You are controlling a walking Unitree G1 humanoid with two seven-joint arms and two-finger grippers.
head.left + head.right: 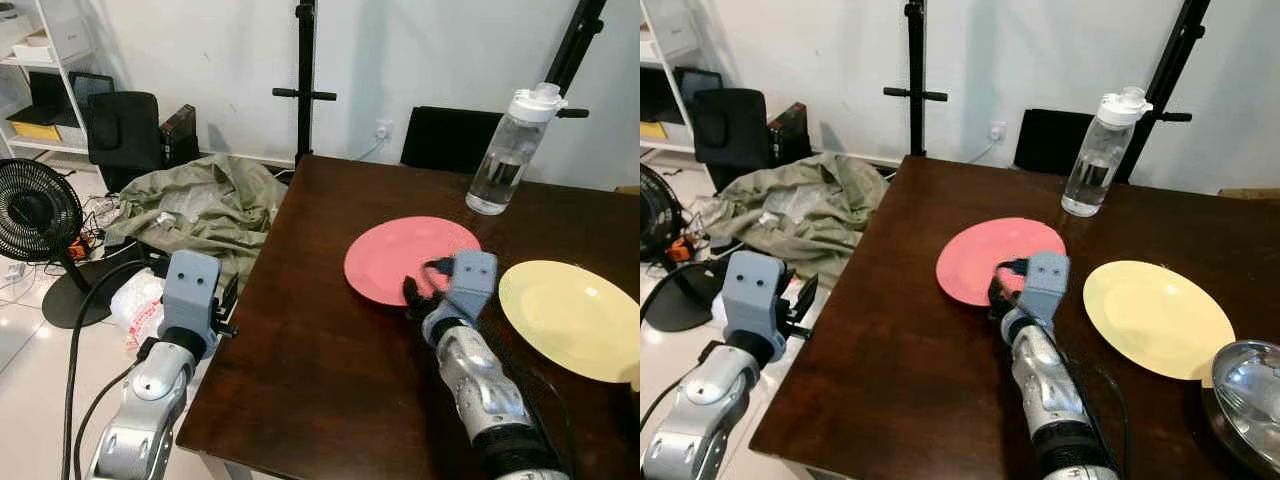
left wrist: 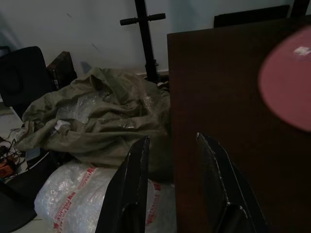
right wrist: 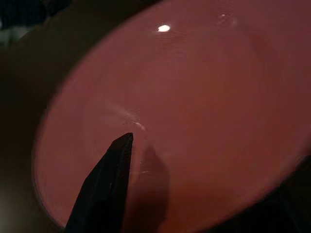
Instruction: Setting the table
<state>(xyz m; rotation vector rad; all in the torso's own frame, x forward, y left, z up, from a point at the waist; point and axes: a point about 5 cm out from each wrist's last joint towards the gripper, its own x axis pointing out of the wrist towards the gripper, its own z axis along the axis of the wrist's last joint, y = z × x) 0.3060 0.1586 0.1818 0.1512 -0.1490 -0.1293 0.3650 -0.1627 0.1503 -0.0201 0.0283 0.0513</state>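
I see the right end effector (image 1: 1002,290) at the near rim of the pink plate (image 1: 400,252), which lies mid-counter (image 1: 300,350); one black finger (image 3: 104,184) rests over the plate's surface, and I cannot tell its closure. The yellow plate (image 1: 575,315) sits beside it toward the right edge. The left end effector (image 2: 172,184) hangs off the counter's left edge, fingers apart, holding nothing.

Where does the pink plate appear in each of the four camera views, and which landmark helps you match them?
Left eye view: pink plate, table centre, before the right gripper.
Right eye view: centre.
Left wrist view: right edge.
Right wrist view: close up.
Shared landmark: dark table.
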